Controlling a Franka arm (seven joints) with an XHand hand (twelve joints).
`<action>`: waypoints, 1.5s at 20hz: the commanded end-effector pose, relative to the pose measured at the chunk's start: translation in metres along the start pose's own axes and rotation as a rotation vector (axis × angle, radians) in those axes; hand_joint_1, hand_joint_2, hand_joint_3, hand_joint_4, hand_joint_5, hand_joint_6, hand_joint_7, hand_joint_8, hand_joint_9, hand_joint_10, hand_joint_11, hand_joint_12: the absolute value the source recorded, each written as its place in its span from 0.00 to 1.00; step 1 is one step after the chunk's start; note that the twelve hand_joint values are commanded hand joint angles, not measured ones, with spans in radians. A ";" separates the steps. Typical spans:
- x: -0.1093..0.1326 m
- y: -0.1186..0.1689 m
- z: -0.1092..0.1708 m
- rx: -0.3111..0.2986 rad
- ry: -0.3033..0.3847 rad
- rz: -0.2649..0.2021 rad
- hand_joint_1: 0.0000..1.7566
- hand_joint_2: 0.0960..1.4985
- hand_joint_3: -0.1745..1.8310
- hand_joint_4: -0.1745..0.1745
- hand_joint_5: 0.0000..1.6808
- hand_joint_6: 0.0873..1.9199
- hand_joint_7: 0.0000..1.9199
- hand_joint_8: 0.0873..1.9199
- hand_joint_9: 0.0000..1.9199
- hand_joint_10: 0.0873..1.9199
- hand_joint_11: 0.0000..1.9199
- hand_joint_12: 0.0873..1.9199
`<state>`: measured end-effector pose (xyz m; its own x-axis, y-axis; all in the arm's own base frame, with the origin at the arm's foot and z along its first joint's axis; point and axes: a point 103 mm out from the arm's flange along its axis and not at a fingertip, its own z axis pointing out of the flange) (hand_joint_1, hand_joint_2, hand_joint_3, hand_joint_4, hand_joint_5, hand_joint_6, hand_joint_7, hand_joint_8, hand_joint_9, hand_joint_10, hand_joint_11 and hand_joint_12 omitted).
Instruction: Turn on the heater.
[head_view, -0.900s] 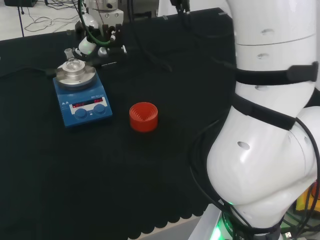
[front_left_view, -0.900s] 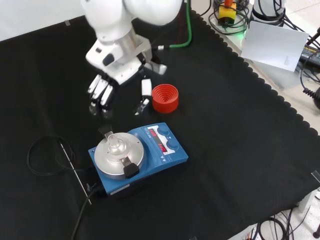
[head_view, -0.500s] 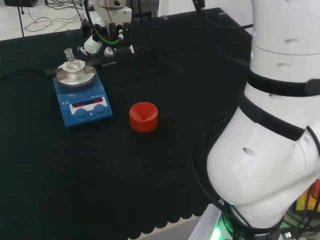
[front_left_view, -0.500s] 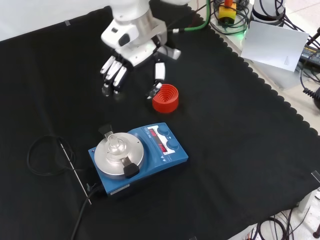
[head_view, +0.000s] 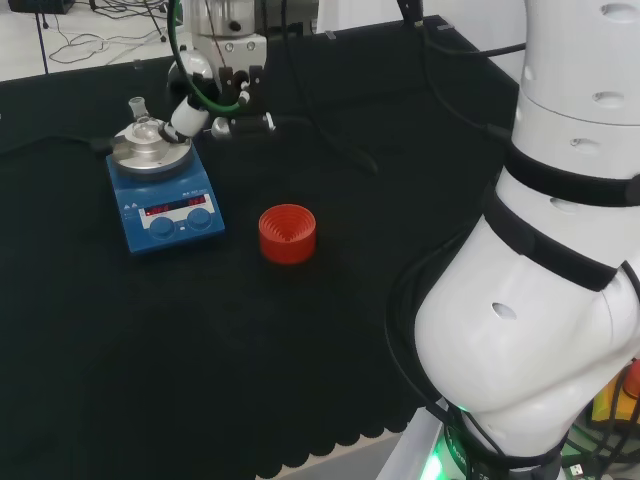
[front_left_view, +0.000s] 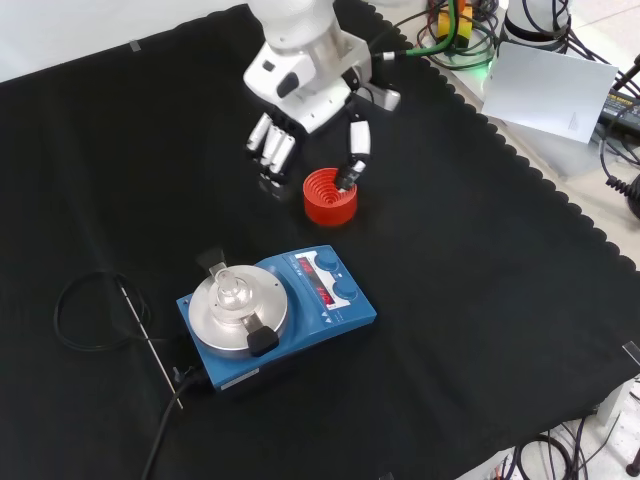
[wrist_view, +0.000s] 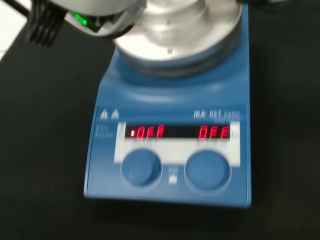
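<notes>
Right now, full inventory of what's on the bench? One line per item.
blue hotplate heater with round silver top plate: 1, blue and silver, near middle of the cloth in the front view; two blue knobs and a red lit display on its front panel
small clear glass flask: 1, clear, on the silver plate
red ribbed ring stand: 1, red, beyond the heater in the front view, nothing on it
black cable: 1, black, looped on the cloth left of the heater in the front view
black cloth: 1, black, covers the bench
white robot arm: 1, white, right side of the head view
hand: 1, black and white, high above the heater, fingers relaxed, holding nothing
</notes>
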<state>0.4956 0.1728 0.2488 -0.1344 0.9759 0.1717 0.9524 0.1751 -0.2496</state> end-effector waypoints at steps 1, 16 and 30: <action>0.013 -0.019 0.035 0.099 -0.009 0.004 0.48 0.39 0.40 0.37 0.24 0.24 0.42 0.37 0.50 0.29 0.26 0.66; 0.033 -0.036 0.077 0.268 -0.007 0.005 0.57 0.44 0.39 0.19 0.29 0.25 0.77 0.72 0.84 0.72 0.75 0.50; 0.051 -0.025 0.101 0.421 -0.064 -0.026 0.80 0.45 0.56 0.29 0.17 0.42 0.80 0.85 0.83 0.86 0.59 0.69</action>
<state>0.4424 0.2244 0.1772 -0.1646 0.9759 0.1435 0.7879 0.2177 -0.5761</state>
